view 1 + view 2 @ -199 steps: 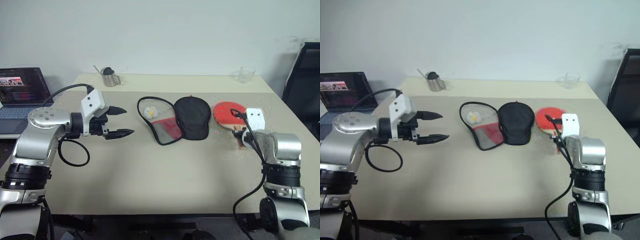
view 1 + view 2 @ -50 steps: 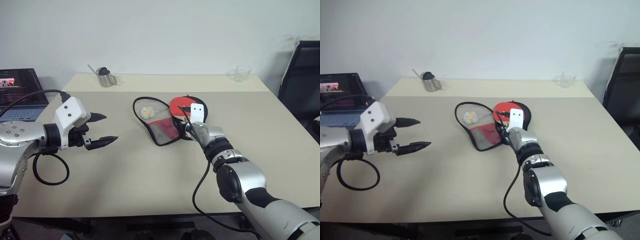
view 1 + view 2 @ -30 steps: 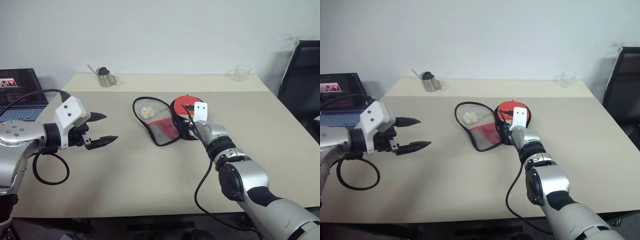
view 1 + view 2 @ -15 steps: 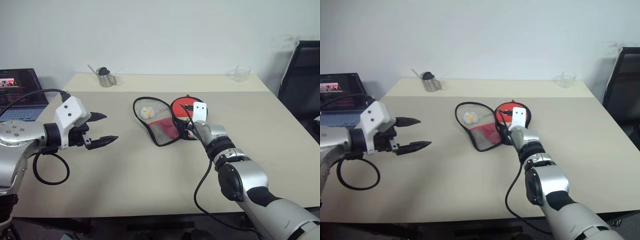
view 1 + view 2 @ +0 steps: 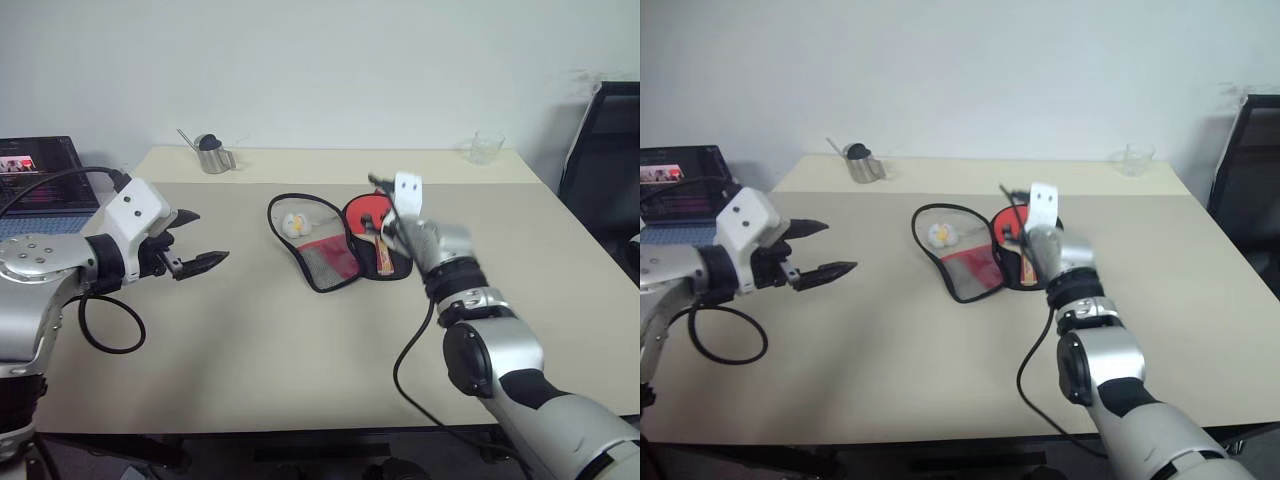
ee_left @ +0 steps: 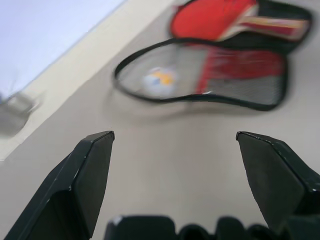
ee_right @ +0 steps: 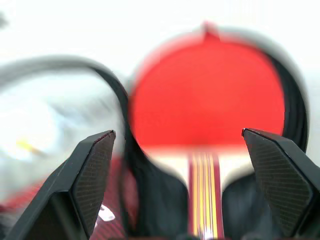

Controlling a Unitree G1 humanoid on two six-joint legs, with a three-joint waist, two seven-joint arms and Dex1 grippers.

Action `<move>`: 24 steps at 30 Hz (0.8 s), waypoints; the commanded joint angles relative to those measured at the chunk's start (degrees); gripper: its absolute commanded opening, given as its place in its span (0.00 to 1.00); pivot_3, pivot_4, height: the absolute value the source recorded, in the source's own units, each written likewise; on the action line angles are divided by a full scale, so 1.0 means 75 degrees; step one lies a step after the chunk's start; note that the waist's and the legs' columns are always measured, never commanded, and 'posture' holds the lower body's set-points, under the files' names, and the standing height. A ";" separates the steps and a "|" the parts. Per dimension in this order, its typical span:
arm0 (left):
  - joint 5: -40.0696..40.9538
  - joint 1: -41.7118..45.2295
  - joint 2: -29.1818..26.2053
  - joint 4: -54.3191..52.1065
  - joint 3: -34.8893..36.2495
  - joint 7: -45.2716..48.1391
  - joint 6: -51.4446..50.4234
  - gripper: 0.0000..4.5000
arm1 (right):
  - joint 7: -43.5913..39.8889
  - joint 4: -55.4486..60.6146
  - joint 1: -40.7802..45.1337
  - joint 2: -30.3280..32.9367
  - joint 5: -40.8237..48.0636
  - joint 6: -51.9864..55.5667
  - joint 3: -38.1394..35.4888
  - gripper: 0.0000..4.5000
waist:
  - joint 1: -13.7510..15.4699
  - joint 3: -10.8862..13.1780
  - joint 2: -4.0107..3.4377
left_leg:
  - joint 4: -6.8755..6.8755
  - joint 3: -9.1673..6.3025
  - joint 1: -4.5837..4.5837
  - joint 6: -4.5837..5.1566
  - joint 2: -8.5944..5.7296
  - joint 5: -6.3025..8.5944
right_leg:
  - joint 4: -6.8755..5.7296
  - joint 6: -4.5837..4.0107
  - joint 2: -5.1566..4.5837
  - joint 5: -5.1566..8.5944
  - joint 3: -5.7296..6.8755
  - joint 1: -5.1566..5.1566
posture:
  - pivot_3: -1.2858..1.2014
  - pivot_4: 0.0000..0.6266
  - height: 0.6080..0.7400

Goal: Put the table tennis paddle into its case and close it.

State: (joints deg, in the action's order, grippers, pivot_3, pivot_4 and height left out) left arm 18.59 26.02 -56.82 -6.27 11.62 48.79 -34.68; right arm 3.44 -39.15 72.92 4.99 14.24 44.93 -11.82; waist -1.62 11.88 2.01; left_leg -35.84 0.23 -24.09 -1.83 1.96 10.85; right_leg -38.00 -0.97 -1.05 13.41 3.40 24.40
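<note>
Your right gripper (image 7: pixel 190 165) hangs spread just above the red-faced, wooden-handled paddle (image 5: pixel 372 217), touching nothing. That paddle lies on the open black-edged fabric case (image 5: pixel 330 262).

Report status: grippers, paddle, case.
Both grippers open, left gripper off to the side, right gripper above the paddle. Paddle lies on the case, case unzipped. Nothing blocking.

Head pair: set high at the near edge of the table (image 5: pixel 300 340), facing forward and down, both eyes sharing the whole tabletop, the open case (image 5: pixel 335 245) mid-table and both arms. Left wrist view: low over the left of the table, looking rightward between its own spread fingers (image 6: pixel 90 175) at the case and the paddle (image 6: pixel 220 20) from some way off. Right wrist view: close above the paddle (image 7: pixel 205 105), facing the far side, sharing paddle and case with every other view.
</note>
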 commanded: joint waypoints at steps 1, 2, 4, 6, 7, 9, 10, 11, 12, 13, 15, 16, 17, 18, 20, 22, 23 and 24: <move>-0.0657 0.0594 0.0412 0.0571 -0.0712 -0.0975 -0.0841 0.95 | -0.1038 0.1186 -0.0263 0.0554 0.0046 0.0750 0.0562 0.99 | 0.0033 -0.0004 0.0007 | 0.0000 -0.0001 -0.0001 0.0000 -0.0002 0.0000 | 0.0001 0.0000 0.0000 0.0000 0.0002 0.0000 | 0.52 0.24 1.00; -0.0952 0.0803 0.0582 0.0873 -0.0987 -0.1286 -0.0987 0.95 | -0.1223 0.1349 -0.0377 0.0699 0.0055 0.0863 0.0649 0.99 | 0.0066 -0.0008 0.0013 | -0.0001 -0.0006 -0.0001 0.0000 -0.0005 0.0000 | 0.0002 0.0000 0.0000 0.0000 0.0005 -0.0003 | 0.52 0.24 1.00; -0.1559 0.1103 0.0842 0.1498 -0.1644 -0.1539 -0.0774 0.95 | -0.1427 0.1524 -0.0544 0.0985 -0.0001 0.0913 0.0744 0.99 | 0.0085 -0.0010 0.0017 | -0.0010 -0.0010 0.0002 0.0000 -0.0017 0.0000 | 0.0000 0.0001 0.0000 0.0000 0.0011 -0.0013 | 0.52 0.24 1.00; -0.2002 0.1412 0.1167 0.2048 -0.2215 -0.1625 -0.0389 0.95 | -0.1609 0.1631 -0.0617 0.1242 -0.0077 0.0888 0.0812 0.99 | 0.0086 -0.0008 0.0014 | -0.0014 -0.0003 0.0005 0.0000 -0.0018 0.0000 | -0.0005 0.0004 -0.0001 -0.0002 0.0005 -0.0013 | 0.52 0.24 1.00; -0.2061 0.1642 0.1436 0.2339 -0.2365 -0.1643 -0.0306 0.95 | -0.1706 0.1687 -0.0623 0.1354 -0.0113 0.0838 0.0868 0.99 | 0.0102 -0.0007 0.0013 | -0.0014 -0.0002 0.0005 0.0000 -0.0019 0.0000 | -0.0006 0.0004 -0.0001 -0.0002 0.0003 -0.0010 | 0.52 0.24 1.00; -0.2163 0.2027 0.1884 0.2852 -0.2561 -0.1630 -0.0153 0.95 | -0.1824 0.1738 -0.0606 0.1504 -0.0176 0.0762 0.0948 0.99 | 0.0116 -0.0007 0.0013 | -0.0014 0.0002 -0.0004 0.0000 -0.0018 -0.0001 | -0.0008 0.0004 -0.0001 -0.0003 0.0001 -0.0001 | 0.52 0.24 1.00; -0.2247 0.2225 0.2107 0.3156 -0.2683 -0.1625 -0.0042 0.95 | -0.1853 0.1736 -0.0583 0.1562 -0.0214 0.0727 0.0961 0.99 | 0.0134 -0.0007 0.0013 | -0.0013 0.0000 -0.0009 0.0001 -0.0017 -0.0001 | -0.0009 0.0003 -0.0001 -0.0003 0.0002 0.0002 | 0.52 0.24 1.00; -0.2325 0.2353 0.2244 0.3371 -0.2760 -0.1617 0.0049 0.95 | -0.1872 0.1731 -0.0569 0.1592 -0.0247 0.0710 0.0960 0.99 | 0.0137 -0.0008 0.0013 | -0.0013 -0.0001 -0.0013 0.0000 -0.0014 0.0000 | -0.0006 0.0003 -0.0001 -0.0003 0.0003 0.0005 | 0.52 0.24 1.00; -0.2443 0.2566 0.2458 0.3777 -0.2884 -0.1648 0.0201 0.95 | -0.1896 0.1728 -0.0553 0.1623 -0.0289 0.0676 0.0958 0.99 | 0.0133 -0.0008 0.0013 | -0.0012 0.0000 -0.0015 0.0000 -0.0012 0.0000 | -0.0005 0.0002 -0.0001 -0.0003 0.0003 0.0007 | 0.52 0.24 1.00; -0.2601 0.2816 0.2686 0.4274 -0.3016 -0.1727 0.0418 0.95 | -0.1916 0.1734 -0.0544 0.1655 -0.0331 0.0630 0.0962 0.99 | 0.0120 -0.0008 0.0013 | -0.0010 0.0001 -0.0015 0.0000 -0.0012 0.0000 | -0.0005 0.0002 -0.0001 -0.0003 0.0002 0.0008 | 0.52 0.24 1.00; -0.2889 0.3391 0.3196 0.5331 -0.3253 -0.1895 0.0972 0.95 | -0.1876 0.1733 -0.0504 0.1729 -0.0358 0.0567 0.0882 0.99 | 0.0134 -0.0007 0.0012 | -0.0011 0.0001 -0.0014 0.0001 -0.0014 0.0000 | -0.0008 0.0002 -0.0001 -0.0003 0.0004 0.0009 | 0.52 0.24 1.00; -0.3041 0.3729 0.3479 0.5858 -0.3387 -0.1941 0.1299 0.95 | -0.1839 0.1719 -0.0495 0.1779 -0.0384 0.0512 0.0841 0.99 | 0.0138 -0.0007 0.0013 | -0.0013 0.0000 -0.0014 0.0000 -0.0016 0.0000 | -0.0010 0.0002 -0.0001 -0.0003 0.0006 0.0009 | 0.52 0.24 1.00; -0.3179 0.4024 0.3696 0.6301 -0.3475 -0.1998 0.1593 0.95 | -0.1795 0.1697 -0.0493 0.1811 -0.0415 0.0451 0.0819 0.99 | 0.0157 -0.0007 0.0013 | -0.0015 0.0002 -0.0014 0.0001 -0.0016 0.0000 | -0.0009 0.0002 -0.0001 -0.0003 0.0005 0.0009 | 0.52 0.24 1.00; -0.3265 0.4346 0.3914 0.6712 -0.3496 -0.2085 0.1844 0.95 | -0.1759 0.1662 -0.0504 0.1842 -0.0440 0.0392 0.0801 0.99 | 0.0166 -0.0008 0.0013 | -0.0017 0.0000 -0.0015 0.0001 -0.0024 -0.0001 | -0.0011 0.0003 -0.0001 -0.0003 0.0010 0.0008 | 0.52 0.24 1.00; -0.3295 0.4816 0.4219 0.7266 -0.3408 -0.2136 0.2193 0.95 | -0.1710 0.1634 -0.0529 0.1871 -0.0485 0.0342 0.0793 0.99 | 0.0178 -0.0007 0.0014 | -0.0020 0.0003 -0.0022 0.0001 -0.0029 -0.0001 | -0.0009 0.0004 -0.0001 -0.0004 0.0008 0.0008 | 0.52 0.24 1.00; -0.3229 0.5206 0.4509 0.7639 -0.3258 -0.2106 0.2462 0.95 | -0.1703 0.1659 -0.0541 0.1896 -0.0512 0.0334 0.0759 0.99 | 0.0177 -0.0007 0.0014 | -0.0023 0.0001 -0.0033 0.0002 -0.0032 -0.0001 | -0.0004 0.0006 -0.0001 -0.0004 0.0011 0.0010 | 0.52 0.24 1.00; -0.3208 0.5331 0.4616 0.7748 -0.3208 -0.2079 0.2584 0.95 | -0.1693 0.1673 -0.0545 0.1904 -0.0532 0.0329 0.0733 0.99 | 0.0177 -0.0007 0.0013 | -0.0021 0.0002 -0.0035 0.0002 -0.0033 0.0000 | -0.0002 0.0006 -0.0001 -0.0004 0.0010 0.0013 | 0.52 0.24 1.00; -0.3218 0.5419 0.4693 0.7825 -0.3182 -0.2091 0.2720 0.95 | -0.1673 0.1679 -0.0546 0.1912 -0.0555 0.0317 0.0703 0.99 | 0.0174 -0.0007 0.0013 | -0.0020 0.0001 -0.0038 0.0003 -0.0035 0.0000 | -0.0002 0.0006 -0.0002 -0.0004 0.0012 0.0015 | 0.52 0.24 1.00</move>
State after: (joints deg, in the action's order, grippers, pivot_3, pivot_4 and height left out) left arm -5.75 64.62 -21.92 52.14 -13.50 33.22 -16.79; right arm -9.58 -28.66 67.30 18.20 10.23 48.64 -5.29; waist -0.31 11.83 2.11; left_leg -35.98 0.24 -24.37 -1.79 1.70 10.86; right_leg -38.02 -0.93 -1.06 13.38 3.50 24.51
